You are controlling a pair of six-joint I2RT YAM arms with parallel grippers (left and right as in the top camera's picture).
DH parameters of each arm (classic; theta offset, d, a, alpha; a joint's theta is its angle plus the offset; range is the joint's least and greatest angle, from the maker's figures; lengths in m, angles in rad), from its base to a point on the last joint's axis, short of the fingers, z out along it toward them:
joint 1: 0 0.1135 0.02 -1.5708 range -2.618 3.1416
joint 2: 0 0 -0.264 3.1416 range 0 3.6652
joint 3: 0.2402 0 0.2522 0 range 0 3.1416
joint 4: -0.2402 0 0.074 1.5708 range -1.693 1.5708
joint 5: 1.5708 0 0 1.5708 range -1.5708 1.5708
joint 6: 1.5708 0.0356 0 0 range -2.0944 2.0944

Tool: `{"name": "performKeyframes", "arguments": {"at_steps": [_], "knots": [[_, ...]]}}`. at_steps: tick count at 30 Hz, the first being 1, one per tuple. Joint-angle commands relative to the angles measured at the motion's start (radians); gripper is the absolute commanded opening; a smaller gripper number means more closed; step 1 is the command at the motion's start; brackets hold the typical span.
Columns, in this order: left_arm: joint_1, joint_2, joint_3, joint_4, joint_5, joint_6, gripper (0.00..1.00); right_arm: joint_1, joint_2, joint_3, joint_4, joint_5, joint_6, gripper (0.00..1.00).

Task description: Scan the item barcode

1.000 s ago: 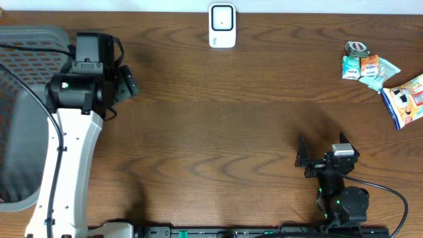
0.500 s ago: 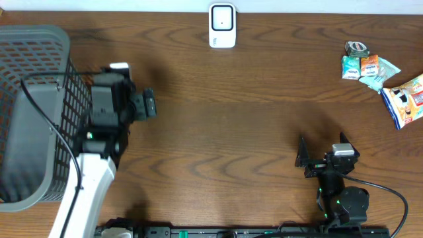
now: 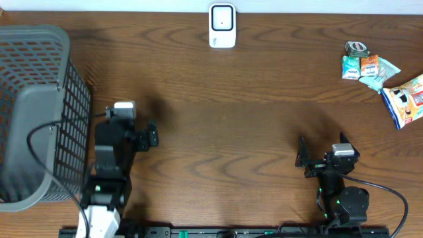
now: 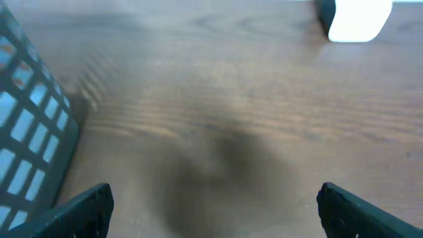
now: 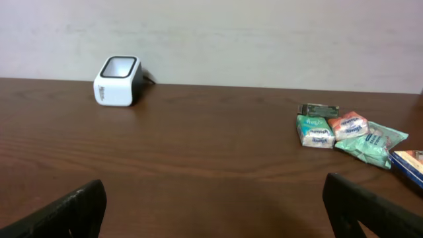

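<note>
The white barcode scanner (image 3: 222, 26) stands at the table's far edge; it also shows in the right wrist view (image 5: 119, 80) and, blurred, in the left wrist view (image 4: 357, 16). Small packaged items (image 3: 369, 68) lie in a cluster at the far right, also seen from the right wrist (image 5: 344, 130). My left gripper (image 3: 134, 125) hangs just right of the basket, open and empty (image 4: 211, 211). Near the front edge at the right, my right gripper (image 3: 322, 144) is open too, with only bare wood between its fingers (image 5: 215, 211).
A grey mesh basket (image 3: 39, 46) fills the left side of the table, its wall (image 4: 26, 132) close to my left gripper. A blue-and-white snack bag (image 3: 406, 99) lies at the right edge, with a small round tin (image 3: 357, 47) behind the packets.
My left arm has drawn back from above the basket toward the near edge and now sits low beside the basket's right wall. The right arm has not moved.
</note>
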Motion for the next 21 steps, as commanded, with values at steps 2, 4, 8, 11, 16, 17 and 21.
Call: {"name": "performKeyframes", "arguments": {"at_steps": [2,4,8,11,16,17,21], "knots": [[0.005,-0.111,-0.137,0.121,0.018,0.059,0.98,-0.006,-0.007,-0.001,-0.005,-0.001,0.014,0.99],[0.004,-0.160,-0.207,0.199,0.024,0.080,0.98,-0.006,-0.007,-0.001,-0.005,-0.001,0.014,0.99],[0.004,-0.252,-0.335,0.319,0.024,0.080,0.98,-0.006,-0.007,-0.001,-0.005,-0.001,0.014,0.99],[0.005,-0.330,-0.397,0.347,0.024,0.080,0.98,-0.006,-0.007,-0.001,-0.005,-0.001,0.014,0.99],[0.005,-0.433,-0.415,0.313,0.024,0.097,0.98,-0.006,-0.007,-0.001,-0.005,-0.001,0.014,0.99],[0.005,-0.447,-0.415,0.306,0.024,0.105,0.98,-0.006,-0.007,-0.001,-0.005,-0.001,0.014,0.99],[0.005,-0.490,-0.415,0.233,0.024,0.114,0.97,-0.006,-0.007,-0.001,-0.005,-0.001,0.014,0.99]]}}
